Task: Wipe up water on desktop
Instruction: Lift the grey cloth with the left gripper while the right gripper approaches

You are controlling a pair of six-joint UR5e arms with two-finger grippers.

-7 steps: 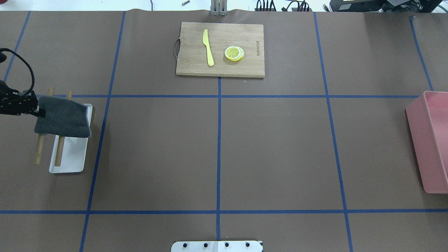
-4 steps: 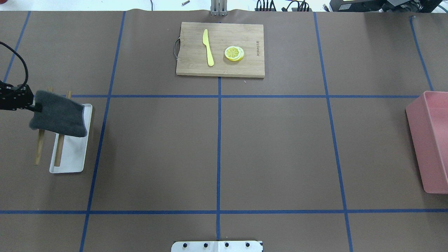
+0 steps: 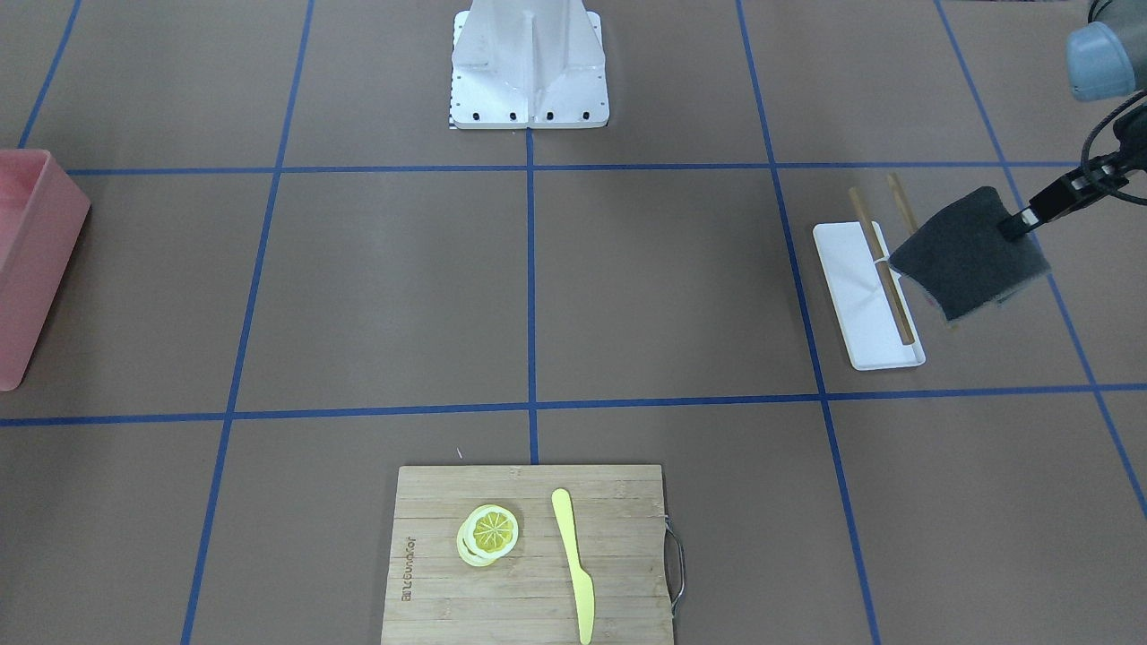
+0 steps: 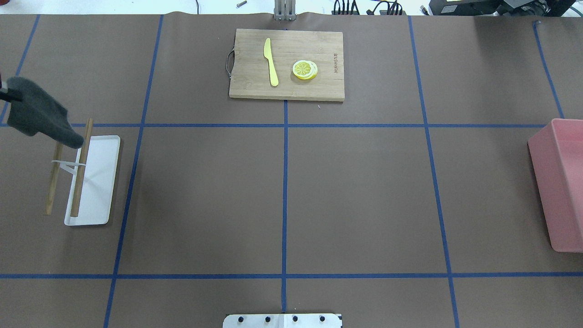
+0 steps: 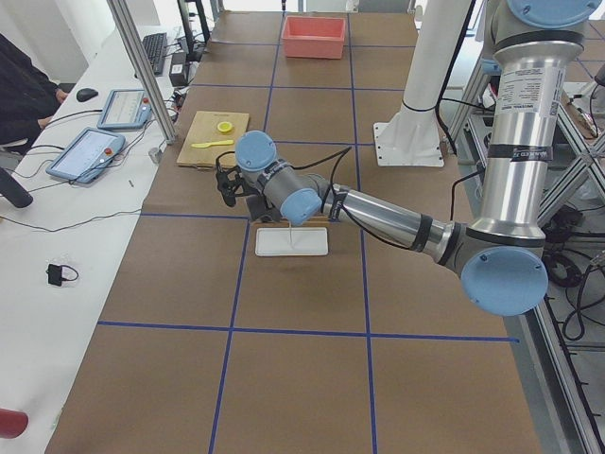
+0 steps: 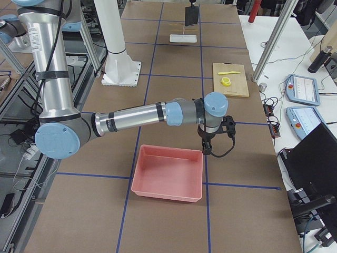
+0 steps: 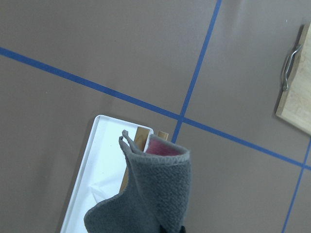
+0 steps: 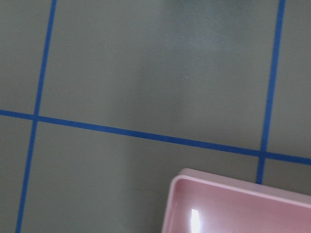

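The desktop (image 4: 355,196) is matte brown with blue tape lines; I see no water on it. My left gripper (image 3: 1017,226) is shut on a dark grey cloth (image 3: 972,255) and holds it in the air above the far end of a rack of two wooden rails (image 3: 883,278). In the overhead view the cloth (image 4: 38,116) hangs at the left edge. It also fills the bottom of the left wrist view (image 7: 150,194). My right gripper (image 6: 208,150) shows only in the exterior right view, by the pink bin; I cannot tell whether it is open or shut.
A white tray (image 4: 98,182) lies under the wooden rails (image 4: 79,168). A bamboo cutting board (image 4: 287,89) at the far centre carries a yellow knife (image 4: 271,61) and a lemon slice (image 4: 304,69). A pink bin (image 4: 562,182) stands at the right edge.
My left gripper has moved up with the cloth. The cloth has come off the rails, which now show uncovered over the tray.
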